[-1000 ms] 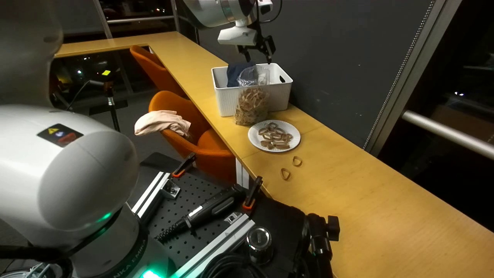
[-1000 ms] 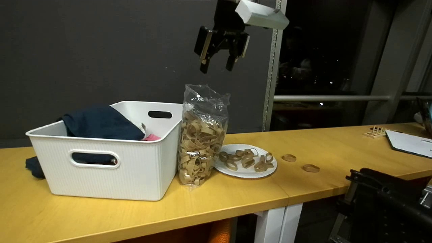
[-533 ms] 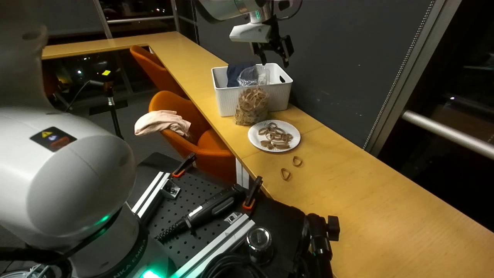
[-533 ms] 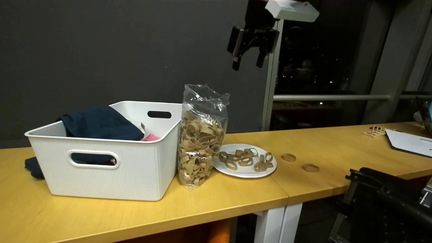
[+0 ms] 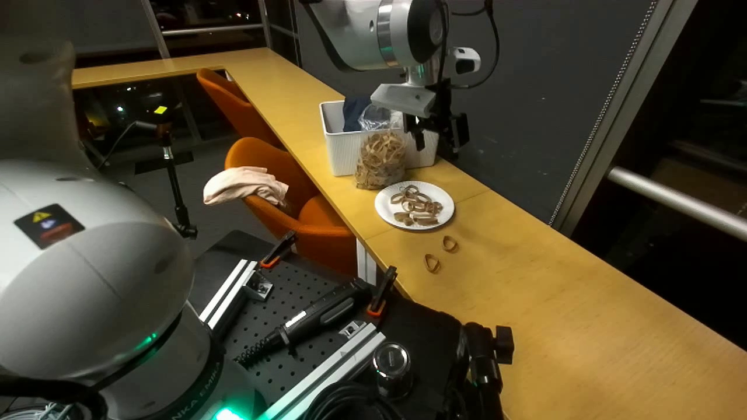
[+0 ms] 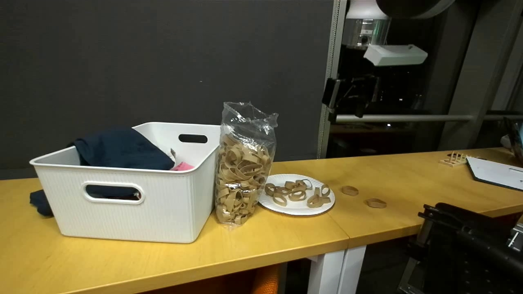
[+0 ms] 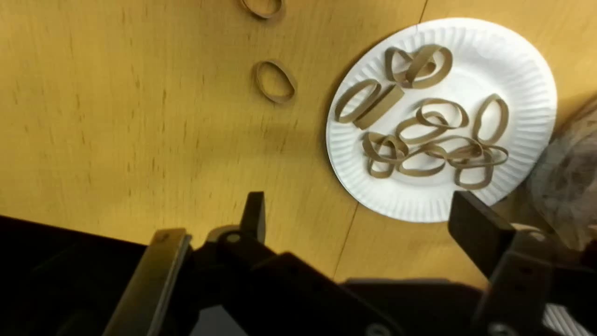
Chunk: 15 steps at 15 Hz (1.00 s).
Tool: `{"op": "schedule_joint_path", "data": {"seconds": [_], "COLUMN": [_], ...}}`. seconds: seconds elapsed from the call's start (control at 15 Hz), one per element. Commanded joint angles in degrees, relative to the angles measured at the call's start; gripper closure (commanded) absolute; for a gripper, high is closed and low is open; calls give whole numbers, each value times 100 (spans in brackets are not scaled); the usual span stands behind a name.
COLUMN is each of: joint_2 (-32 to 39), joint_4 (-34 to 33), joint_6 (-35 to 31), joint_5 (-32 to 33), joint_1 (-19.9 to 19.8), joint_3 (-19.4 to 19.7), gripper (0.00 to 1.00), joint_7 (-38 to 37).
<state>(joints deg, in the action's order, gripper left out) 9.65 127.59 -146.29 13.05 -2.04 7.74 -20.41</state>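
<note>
One plate (image 6: 294, 210), one bag (image 6: 244, 165), one basket (image 6: 130, 212) and two stray bands (image 6: 376, 205) show.

Gripper (image 7: 357, 205) over the wooden table (image 7: 140, 121), fingers (image 7: 254, 212) spread wide! Tan bands (image 7: 380, 107) overlap on the white plate (image 7: 531, 112), two loose bands (image 7: 278, 99) lie near it, blurred clear bag (image 7: 569, 172) at right.

The bands (image 7: 379, 108) are tan, the plate (image 7: 531, 93) white.

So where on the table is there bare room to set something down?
Mainly the tabletop between the two loose rubber bands and white board; also a narrow strip between white basket and chair-side edge. Crowded: basket, bag of bands, paper plate, close together.
</note>
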Motion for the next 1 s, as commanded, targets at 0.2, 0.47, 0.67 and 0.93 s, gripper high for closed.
{"op": "schedule_joint_path", "data": {"seconds": [0.2, 0.47, 0.67, 0.93], "joint_2": [1145, 1905, 2456, 2928], "joint_4": [-476, -789, -1058, -1397], "joint_6": [-382, -983, -1407, -1726], "joint_5": [-608, -582, -641, -623], "joint_1": [-108, -27, -33, 25], "joint_3": [-118, -123, -199, -290], "gripper": [0, 0, 0, 0], "joint_7": [763, 832, 1013, 1261]}}
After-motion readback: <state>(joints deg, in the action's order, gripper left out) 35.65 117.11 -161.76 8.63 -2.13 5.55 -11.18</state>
